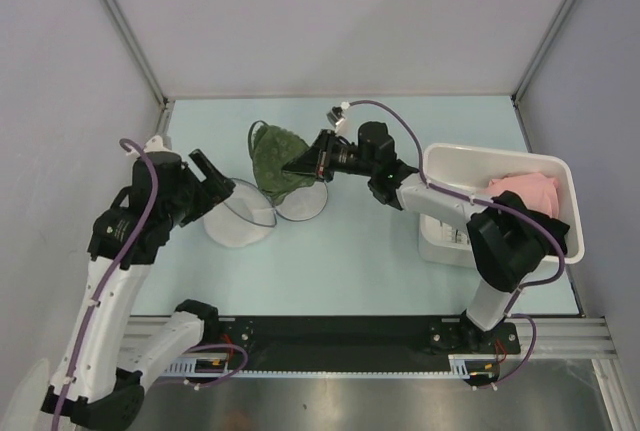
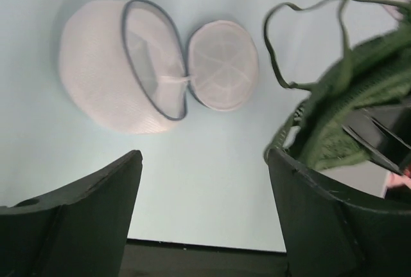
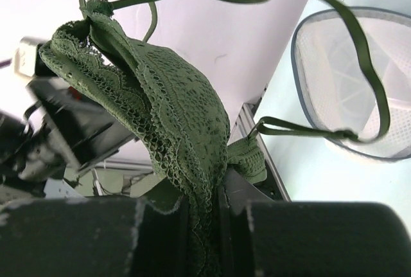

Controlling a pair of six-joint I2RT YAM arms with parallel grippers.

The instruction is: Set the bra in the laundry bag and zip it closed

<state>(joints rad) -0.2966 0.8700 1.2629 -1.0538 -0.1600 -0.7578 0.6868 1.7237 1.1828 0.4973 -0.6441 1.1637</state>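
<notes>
The dark olive-green lace bra hangs off the table, pinched in my right gripper, which is shut on it. In the right wrist view the bra bunches between the closed jaws of that gripper, and its straps loop toward the bag. The white mesh laundry bag lies unzipped on the table below and left of the bra, its round lid folded out flat. My left gripper stands open and empty at the bag's left. From the left wrist, the bag and the bra both show.
A white rectangular plastic bin stands at the right, with a pink garment in it. Grey walls close in the pale table at the back and on both sides. A black rail runs along the near edge.
</notes>
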